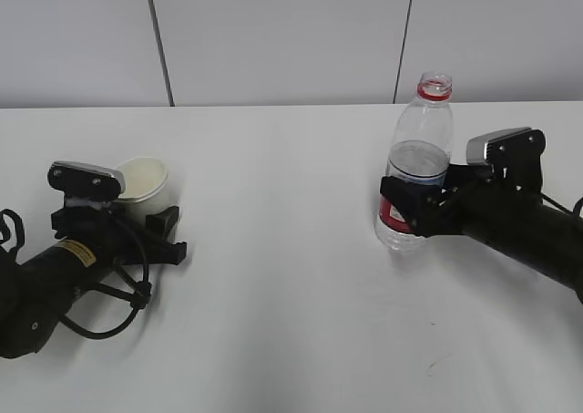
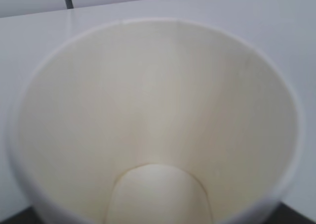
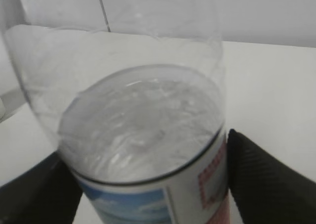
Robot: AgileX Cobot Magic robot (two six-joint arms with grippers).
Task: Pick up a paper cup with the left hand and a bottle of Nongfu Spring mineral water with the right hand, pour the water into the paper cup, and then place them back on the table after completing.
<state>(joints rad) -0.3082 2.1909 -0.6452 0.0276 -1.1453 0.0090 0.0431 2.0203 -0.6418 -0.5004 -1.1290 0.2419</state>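
White worktop (image 1: 291,249), grey panel wall behind. Exterior: cup (image 1: 144,183) sits between left hand (image 1: 150,232) jaws, bottle (image 1: 417,162) upright between right hand (image 1: 410,208) jaws, both on the worktop, well apart; bottle must travel left to cup. Left wrist: cup (image 2: 153,125) empty, jaws hidden, grip cannot be told. Right wrist: fingers (image 3: 266,179) open on both sides of bottle (image 3: 148,135), roughly half full

The cup (image 1: 143,185) is matt cream paper, smooth inside. The bottle (image 1: 417,169) is clear, glossy plastic with a printed label — water inside. The right gripper's fingers (image 3: 264,184) look finely textured black — matt. The table (image 1: 291,322) is smooth, white, faintly scuffed.
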